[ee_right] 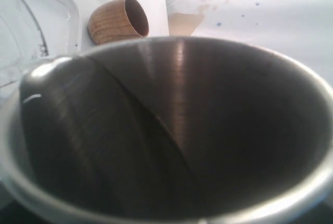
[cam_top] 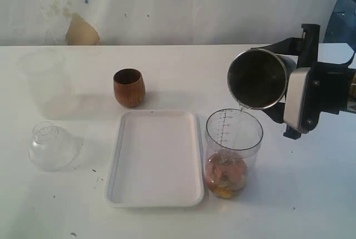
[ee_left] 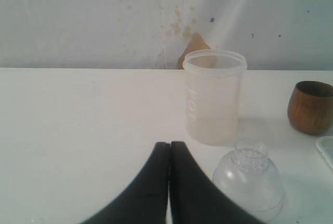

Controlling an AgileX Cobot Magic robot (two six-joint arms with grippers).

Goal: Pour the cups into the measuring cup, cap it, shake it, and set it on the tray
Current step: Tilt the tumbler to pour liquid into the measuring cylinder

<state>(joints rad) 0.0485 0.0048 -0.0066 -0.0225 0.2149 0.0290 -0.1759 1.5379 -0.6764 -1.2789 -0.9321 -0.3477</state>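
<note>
My right gripper [cam_top: 293, 86] is shut on the steel tumbler [cam_top: 258, 79], which lies tipped on its side with its mouth over the measuring cup [cam_top: 233, 144]. A thin trickle runs from the tumbler's lip into the cup. The measuring cup stands upright just right of the white tray [cam_top: 114, 178] and holds orange and pink pieces in liquid at its bottom. The tumbler's dark inside [ee_right: 171, 130] fills the right wrist view and hides the fingers. The wooden cup [cam_top: 129, 87] stands upright behind the tray. My left gripper [ee_left: 169, 145] is shut on nothing, held up over the table.
A frosted lettered cup [cam_top: 44, 80] stands at the back left, with the clear dome lid [cam_top: 51, 145] in front of it. In the left wrist view the frosted cup [ee_left: 213, 99] and the lid [ee_left: 250, 179] lie just past my left fingertips, the wooden cup [ee_left: 311, 107] beyond.
</note>
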